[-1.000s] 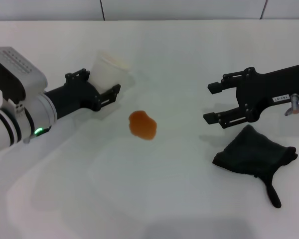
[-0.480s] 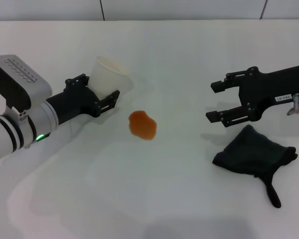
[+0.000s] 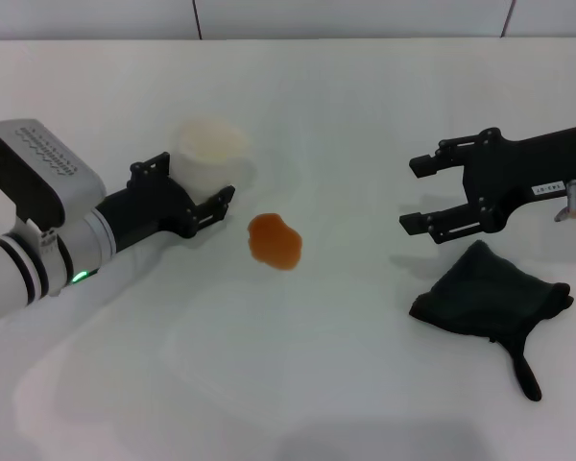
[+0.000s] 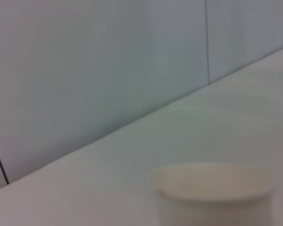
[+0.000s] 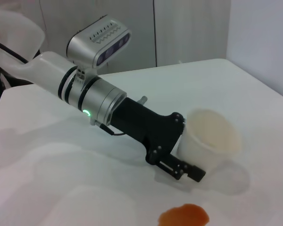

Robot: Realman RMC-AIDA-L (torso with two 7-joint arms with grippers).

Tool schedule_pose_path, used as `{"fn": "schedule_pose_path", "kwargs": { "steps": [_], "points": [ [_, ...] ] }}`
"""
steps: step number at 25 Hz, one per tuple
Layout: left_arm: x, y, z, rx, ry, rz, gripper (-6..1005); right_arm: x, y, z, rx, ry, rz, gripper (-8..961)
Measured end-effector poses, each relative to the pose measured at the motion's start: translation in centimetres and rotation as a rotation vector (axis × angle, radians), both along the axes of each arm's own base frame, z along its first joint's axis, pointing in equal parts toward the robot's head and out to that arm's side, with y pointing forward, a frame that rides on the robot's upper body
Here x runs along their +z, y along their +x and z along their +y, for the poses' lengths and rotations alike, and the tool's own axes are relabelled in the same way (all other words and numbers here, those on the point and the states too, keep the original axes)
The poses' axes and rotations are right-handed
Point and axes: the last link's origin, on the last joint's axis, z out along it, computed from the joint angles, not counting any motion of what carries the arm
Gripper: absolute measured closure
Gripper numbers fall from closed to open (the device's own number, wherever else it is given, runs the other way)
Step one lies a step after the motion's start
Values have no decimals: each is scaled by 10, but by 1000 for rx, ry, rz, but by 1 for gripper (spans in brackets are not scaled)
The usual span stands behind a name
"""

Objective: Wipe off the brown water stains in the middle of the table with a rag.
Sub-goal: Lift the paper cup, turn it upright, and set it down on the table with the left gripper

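Head view: brown water stains (image 3: 274, 241) sat near the middle of the table (image 3: 346, 106), one orange-brown blotch, untouched. Rag (image 3: 490, 298) lay bunched at about 4 o'clock from the stain, well apart from it, thin tail trailing toward the near edge.

Right gripper (image 3: 415, 195) hovered at about 3 o'clock from the stain, just above and behind the rag, fingers spread wide with nothing between them. Not touching the cloth. Arm was cut off at the frame edge.

Left gripper (image 3: 213, 187) was at 10 o'clock from the stain, its fingers either side of a white paper cup (image 3: 208, 151). Cup was tilted; its lower part was hidden behind the fingers in the head view. Right wrist view showed the left gripper (image 5: 188, 155) flanking the cup (image 5: 208, 139), but actual contact couldn't be made out, so grip state: can't tell.

Left wrist view showed only the cup rim (image 4: 212, 181), blurred, body cut off, plus wall and tabletop behind.
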Motion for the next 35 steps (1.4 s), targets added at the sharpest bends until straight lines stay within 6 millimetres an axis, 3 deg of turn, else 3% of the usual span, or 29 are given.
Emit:
{"fn": "schedule_pose_path", "kwargs": {
  "steps": [14,19,35],
  "points": [
    [-4,-1,-6,-8,-15,-8,287,2,4,-1,-7,5,-4,174],
    [-4,0,-6,-7,-16,-10,101,2,3,-1,-5,6,-5,174],
    [7,-8,-19,14,26,-107,107,4,3,0,-3,13,-8,175]
  ]
}}
